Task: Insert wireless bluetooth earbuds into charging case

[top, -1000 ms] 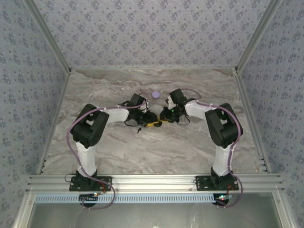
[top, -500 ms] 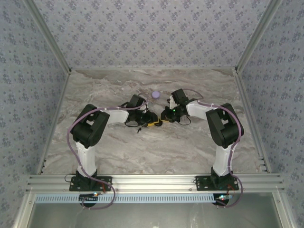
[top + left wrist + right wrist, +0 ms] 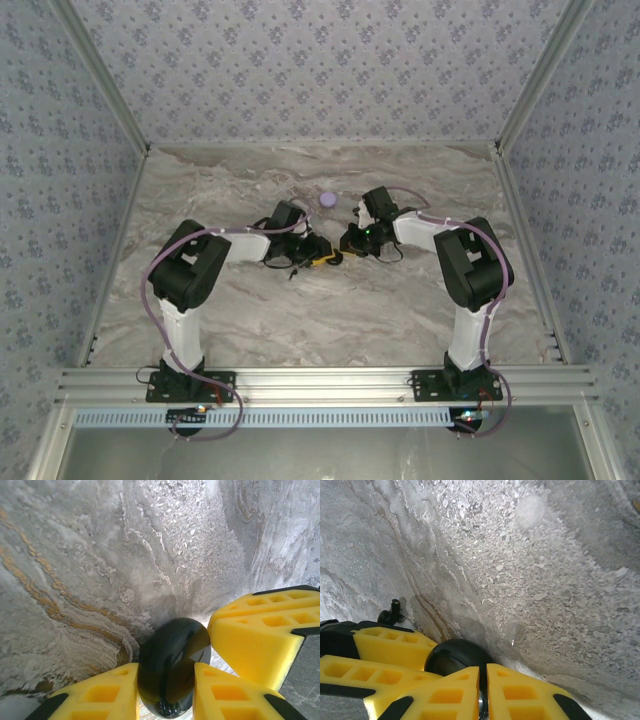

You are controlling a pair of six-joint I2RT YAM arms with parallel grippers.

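A grey marbled worktop (image 3: 250,310) lies inside walls (image 3: 320,70) papered with a small floral print. Near its middle the left fingers (image 3: 107,695) are clamped on the one charging case (image 3: 172,650), a glossy black puck pressed between their yellow pads, close to the stone. The right fingers (image 3: 520,695) are closed together with only a thin slit between them, and their tips meet the case from the opposite side. In the left wrist view they crowd in just to the right of the case, right beside the left pair. Just beyond the left fingers, on their outer side, lies one tiny black stemmed piece, apparently an earbud (image 3: 391,611). Farther off, past both pairs of fingers toward the back wall, sits a single pale lilac disc (image 3: 327,199), well apart from the case.
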